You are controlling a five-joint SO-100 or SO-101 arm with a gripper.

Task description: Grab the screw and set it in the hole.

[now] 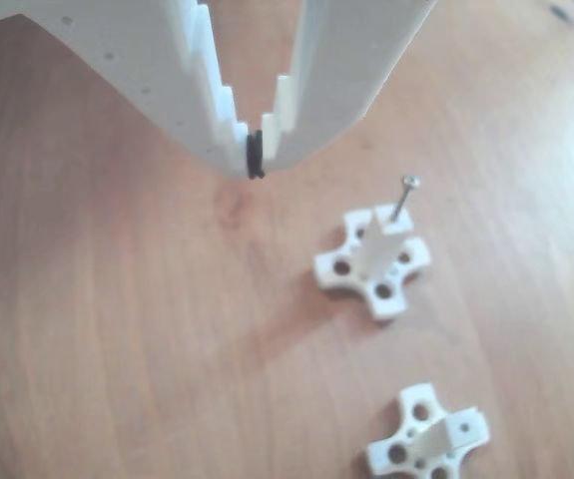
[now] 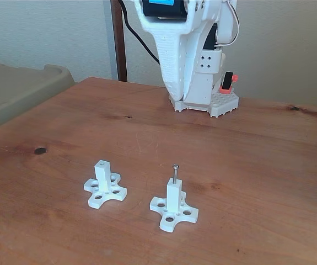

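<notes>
Two white posts on the worktop (image 2: 246, 165) | screw (image 2: 175, 173) upright in the hole (image 2: 175, 184) of the post (image 2: 173, 197) at 5 o'clock in the fixed view | end effector (image 1: 256, 160) empty, tips nearly together, raised at 12 o'clock of it | judged done: retreat straight up, avoid brushing the screw.

Two white posts stand on the table (image 2: 246, 160) w/ a clear gap between them. Right post (image 2: 173, 197) has a screw (image 2: 175, 173) sticking up from its top; left post (image 2: 102, 174) bare. Open wood all round; arm base (image 2: 202, 102) far back.
</notes>
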